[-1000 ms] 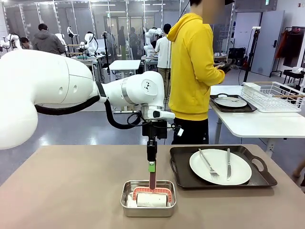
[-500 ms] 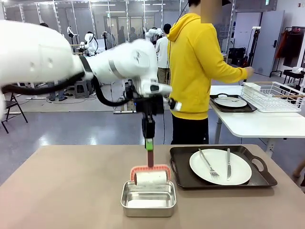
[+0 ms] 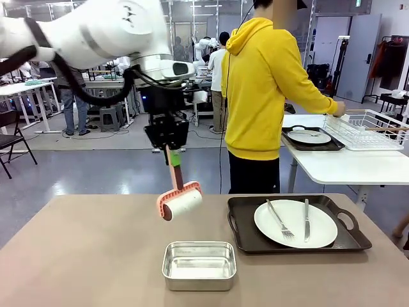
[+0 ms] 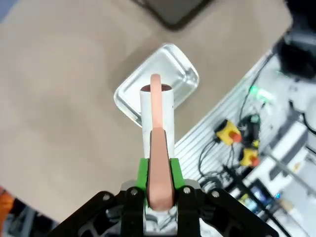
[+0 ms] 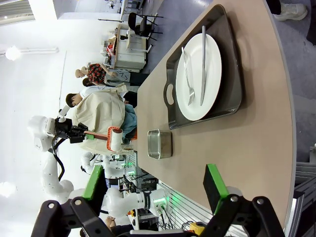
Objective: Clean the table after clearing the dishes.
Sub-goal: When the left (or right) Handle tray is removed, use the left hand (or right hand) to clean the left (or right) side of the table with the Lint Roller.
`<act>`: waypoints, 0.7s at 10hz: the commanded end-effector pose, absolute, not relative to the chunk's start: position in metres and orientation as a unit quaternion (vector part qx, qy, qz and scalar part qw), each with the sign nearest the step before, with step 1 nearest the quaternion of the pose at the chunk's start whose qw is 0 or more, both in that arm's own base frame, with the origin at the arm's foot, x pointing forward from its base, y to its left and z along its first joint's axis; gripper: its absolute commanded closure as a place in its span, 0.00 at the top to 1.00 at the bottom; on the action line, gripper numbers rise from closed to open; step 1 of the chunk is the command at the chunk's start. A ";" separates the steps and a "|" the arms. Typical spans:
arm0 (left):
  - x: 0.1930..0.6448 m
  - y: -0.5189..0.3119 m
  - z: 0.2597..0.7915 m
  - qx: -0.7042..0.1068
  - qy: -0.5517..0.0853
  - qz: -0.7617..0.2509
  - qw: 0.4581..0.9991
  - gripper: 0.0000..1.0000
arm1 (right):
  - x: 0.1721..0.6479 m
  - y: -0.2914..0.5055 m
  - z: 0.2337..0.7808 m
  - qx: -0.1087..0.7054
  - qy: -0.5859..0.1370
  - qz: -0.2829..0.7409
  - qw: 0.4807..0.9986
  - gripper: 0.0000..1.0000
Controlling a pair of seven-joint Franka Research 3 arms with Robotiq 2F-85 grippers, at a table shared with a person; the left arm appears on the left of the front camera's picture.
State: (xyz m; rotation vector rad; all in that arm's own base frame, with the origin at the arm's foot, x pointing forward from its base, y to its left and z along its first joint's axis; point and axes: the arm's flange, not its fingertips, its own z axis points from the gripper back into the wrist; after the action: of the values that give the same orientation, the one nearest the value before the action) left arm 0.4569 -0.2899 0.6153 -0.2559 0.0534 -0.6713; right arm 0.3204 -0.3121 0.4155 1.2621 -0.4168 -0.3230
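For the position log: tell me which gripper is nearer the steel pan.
Left. The left gripper, holding the roller by its handle, hangs above the steel pan; the right gripper sits open out by the table's edge, far from it.

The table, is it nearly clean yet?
Partly. Done: one tray sits on the white side table by the person. In hand: the left gripper grips the roller above the pan. Left: the other tray, with plate, fork and knife, is on the table; then the rolling.
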 end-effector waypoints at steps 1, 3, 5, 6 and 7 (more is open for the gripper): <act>0.437 -0.279 0.592 -0.134 -0.017 -0.349 0.927 0.12 | 0.319 -0.311 0.418 0.584 -0.195 -0.147 0.775 1.00; 0.457 -0.290 0.615 -0.125 0.026 -0.328 0.936 0.12 | 0.319 -0.311 0.418 0.584 -0.195 -0.147 0.775 1.00; 0.457 -0.290 0.615 -0.125 0.026 -0.328 0.936 0.12 | 0.319 -0.311 0.418 0.584 -0.195 -0.147 0.775 1.00; 0.457 -0.290 0.615 -0.125 0.026 -0.328 0.936 0.12 | 0.319 -0.311 0.418 0.584 -0.195 -0.147 0.775 1.00; 0.456 -0.291 0.608 -0.127 0.019 -0.328 0.936 0.21 | 0.319 -0.311 0.418 0.584 -0.195 -0.147 0.775 1.00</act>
State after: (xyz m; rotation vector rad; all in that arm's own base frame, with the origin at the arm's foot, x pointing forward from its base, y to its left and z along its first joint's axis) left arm 0.4574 -0.2920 0.6084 -0.2617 0.0423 -0.6733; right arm 0.3206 -0.3120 0.4155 1.2621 -0.4165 -0.3227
